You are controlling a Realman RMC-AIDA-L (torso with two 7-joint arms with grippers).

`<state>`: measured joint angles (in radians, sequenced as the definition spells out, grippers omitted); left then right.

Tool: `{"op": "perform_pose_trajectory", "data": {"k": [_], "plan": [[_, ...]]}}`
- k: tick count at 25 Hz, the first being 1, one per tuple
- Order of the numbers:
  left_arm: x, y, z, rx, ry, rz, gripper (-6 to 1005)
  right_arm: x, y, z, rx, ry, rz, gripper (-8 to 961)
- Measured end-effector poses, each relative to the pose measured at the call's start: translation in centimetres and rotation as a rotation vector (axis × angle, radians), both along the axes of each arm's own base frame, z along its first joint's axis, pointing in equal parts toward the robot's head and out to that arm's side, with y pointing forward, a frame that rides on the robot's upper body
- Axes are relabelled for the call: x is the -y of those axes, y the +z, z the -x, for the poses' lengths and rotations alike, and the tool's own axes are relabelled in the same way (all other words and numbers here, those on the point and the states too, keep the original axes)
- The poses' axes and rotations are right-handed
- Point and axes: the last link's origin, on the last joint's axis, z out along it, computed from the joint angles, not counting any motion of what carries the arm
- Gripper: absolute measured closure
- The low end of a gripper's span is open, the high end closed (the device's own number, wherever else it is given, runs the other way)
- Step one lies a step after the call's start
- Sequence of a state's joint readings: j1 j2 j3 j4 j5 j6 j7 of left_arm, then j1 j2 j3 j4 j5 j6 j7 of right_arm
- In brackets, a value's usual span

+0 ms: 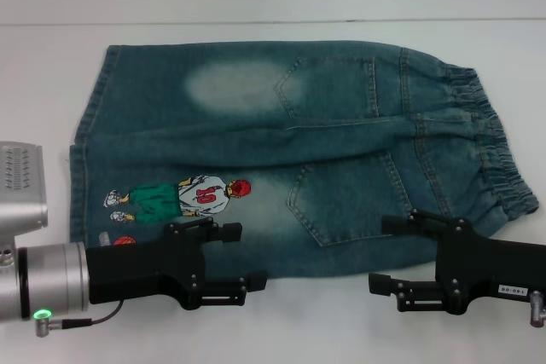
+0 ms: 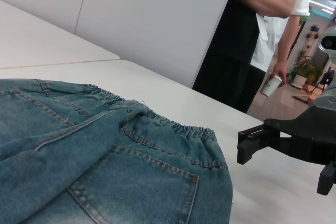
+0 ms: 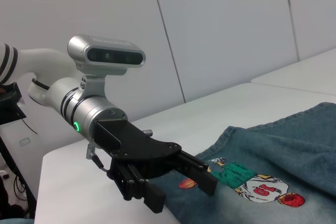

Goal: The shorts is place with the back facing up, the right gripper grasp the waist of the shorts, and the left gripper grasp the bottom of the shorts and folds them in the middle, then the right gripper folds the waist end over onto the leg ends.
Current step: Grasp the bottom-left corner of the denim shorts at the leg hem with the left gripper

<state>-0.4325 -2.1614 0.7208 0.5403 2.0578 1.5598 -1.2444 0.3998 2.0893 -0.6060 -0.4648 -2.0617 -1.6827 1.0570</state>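
- Your left gripper [image 1: 247, 255] hangs low at the near edge of the shorts [image 1: 290, 151], on the leg-end side. Its two black fingers are spread apart and hold nothing; the upper finger lies over the denim just below the cartoon print, the lower one sits at the near edge over the table [image 1: 281, 321].
- In the right wrist view you see the same left gripper [image 3: 186, 179] with its silver wrist and green light, fingers parted, tips at the hem beside the orange ball print.
- Your right gripper [image 1: 382, 255] hangs at the near edge on the waist side, fingers spread and empty. The upper finger reaches over the denim below the near back pocket; the lower one is over bare table, just off the cloth.
- In the left wrist view, the right gripper [image 2: 247, 148] shows as a black claw just beside the waist of the shorts [image 2: 184, 128], not touching it as far as you can see.
- The shorts lie flat on the white table, back side up, both back pockets showing.
- The waist of the shorts [image 1: 495, 147] points to your right; the leg ends [image 1: 85, 147] point to your left.
- The player print [image 1: 183, 198] sits on the nearer leg, close to the left gripper.
- People [image 2: 262, 30] stand beyond the table in the left wrist view, one holding a cup.
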Motion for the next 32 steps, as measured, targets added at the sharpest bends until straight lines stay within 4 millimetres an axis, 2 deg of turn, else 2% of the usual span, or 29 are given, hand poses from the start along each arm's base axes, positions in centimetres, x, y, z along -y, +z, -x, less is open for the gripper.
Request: {"op": "perform_pose_trajectory", "data": {"k": [12,17,23,27,32], "plan": [[-0.1,0.5,0.0,0.012,0.002,-0.017,119,-0.1,0.0,0.1,0.0,0.003,0.0,9],[0.6,4.1,1.9,0.053,0.068,-0.146,122,-0.1,0.0,0.1,0.001,0.003,0.0,10],[3.1,9.1,5.7,0.034,0.234,-0.288,123,-0.1,0.1,0.0,0.003,0.0,-0.001,11],[4.7,11.0,7.2,0.058,0.338,-0.284,123,-0.2,0.0,0.0,0.008,-0.001,-0.004,11],[5.3,12.1,8.1,0.056,0.472,-0.177,122,-0.3,-0.1,0.0,0.017,0.001,0.004,12]]}}
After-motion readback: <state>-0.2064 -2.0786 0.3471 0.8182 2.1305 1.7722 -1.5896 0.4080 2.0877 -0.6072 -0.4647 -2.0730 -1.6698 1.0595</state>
